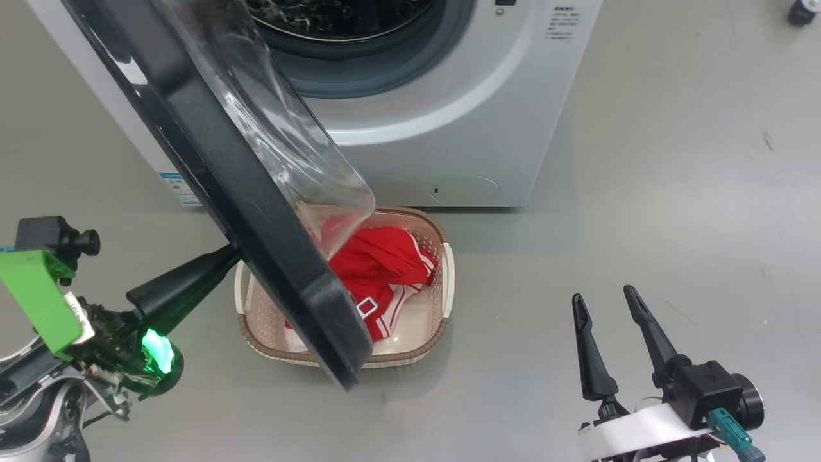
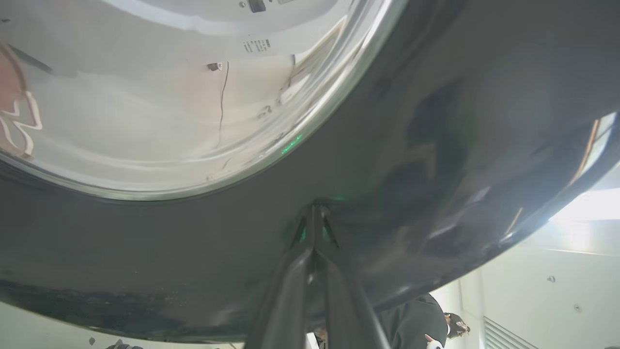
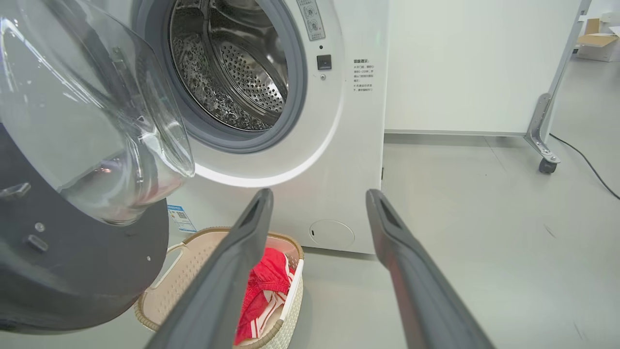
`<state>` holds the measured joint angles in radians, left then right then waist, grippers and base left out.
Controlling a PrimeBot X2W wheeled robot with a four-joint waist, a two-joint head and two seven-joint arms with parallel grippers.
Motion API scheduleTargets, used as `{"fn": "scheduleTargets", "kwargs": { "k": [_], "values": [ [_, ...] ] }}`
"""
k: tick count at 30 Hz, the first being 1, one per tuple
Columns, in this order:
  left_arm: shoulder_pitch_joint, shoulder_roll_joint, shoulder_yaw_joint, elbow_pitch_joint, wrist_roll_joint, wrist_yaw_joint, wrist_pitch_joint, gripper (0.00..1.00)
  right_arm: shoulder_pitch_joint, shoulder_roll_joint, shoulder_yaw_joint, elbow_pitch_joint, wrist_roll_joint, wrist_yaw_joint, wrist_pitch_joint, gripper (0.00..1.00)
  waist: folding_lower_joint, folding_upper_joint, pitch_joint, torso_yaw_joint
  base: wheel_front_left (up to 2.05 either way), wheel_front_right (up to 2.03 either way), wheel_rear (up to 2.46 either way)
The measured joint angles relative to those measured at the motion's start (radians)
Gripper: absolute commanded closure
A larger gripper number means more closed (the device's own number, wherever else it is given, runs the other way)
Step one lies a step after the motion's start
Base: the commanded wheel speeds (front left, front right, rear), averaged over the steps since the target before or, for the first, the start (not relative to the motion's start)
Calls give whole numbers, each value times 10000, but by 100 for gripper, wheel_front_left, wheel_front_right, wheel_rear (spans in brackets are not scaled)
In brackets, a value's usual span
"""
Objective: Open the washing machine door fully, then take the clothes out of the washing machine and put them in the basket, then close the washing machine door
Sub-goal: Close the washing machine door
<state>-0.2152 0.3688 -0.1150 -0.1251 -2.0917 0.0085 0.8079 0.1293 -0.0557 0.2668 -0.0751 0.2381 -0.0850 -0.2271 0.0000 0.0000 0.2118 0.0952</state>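
The washing machine (image 1: 449,128) stands at the top with its steel drum (image 3: 232,63) bare. The washing machine door (image 1: 256,212) hangs partly open, swung out over the basket, its black rim and glass bowl (image 3: 92,121) facing the drum. My left gripper (image 1: 232,253) is shut, and its tips (image 2: 315,213) touch the glossy outer face of the door rim (image 2: 436,145). The red clothes (image 1: 378,269) with white stripes lie in the cream basket (image 1: 442,282) on the floor, partly hidden behind the door. My right gripper (image 1: 603,295) hovers open, right of the basket, holding nothing.
Grey floor spreads right of the machine. A wheeled partition foot (image 3: 545,145) and a cable (image 3: 586,165) lie at the far right, and a cardboard box (image 3: 598,43) beyond. A person in dark clothes (image 2: 421,320) shows below the door. A small dark object (image 1: 802,11) sits at the top right.
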Motion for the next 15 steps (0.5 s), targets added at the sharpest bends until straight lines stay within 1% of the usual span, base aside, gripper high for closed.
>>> {"fn": "scheduleTargets", "kwargs": {
  "k": [2,8,9,11,15],
  "values": [
    [-137,-17,0,-17,0,54,-21,100,-67,12,15,2,13,-54,-44,0,0,0,78,-267,0,0,0],
    [-538,-146,115,52,-29,247,-320,100,-196,48,-6,19,144,-73,-90,0,0,0,320,-1093,0,0,0],
    [-538,-146,115,52,-29,247,-320,100,-196,48,-6,19,144,-73,-90,0,0,0,320,-1093,0,0,0],
    [-695,-151,194,111,-29,341,-445,100,-197,79,4,35,174,-140,-148,0,0,0,399,-1377,0,0,0],
    [-1036,-138,403,272,-21,456,-713,100,-201,94,31,73,261,-148,-161,0,0,0,557,-1948,0,0,0]
  ]
}}
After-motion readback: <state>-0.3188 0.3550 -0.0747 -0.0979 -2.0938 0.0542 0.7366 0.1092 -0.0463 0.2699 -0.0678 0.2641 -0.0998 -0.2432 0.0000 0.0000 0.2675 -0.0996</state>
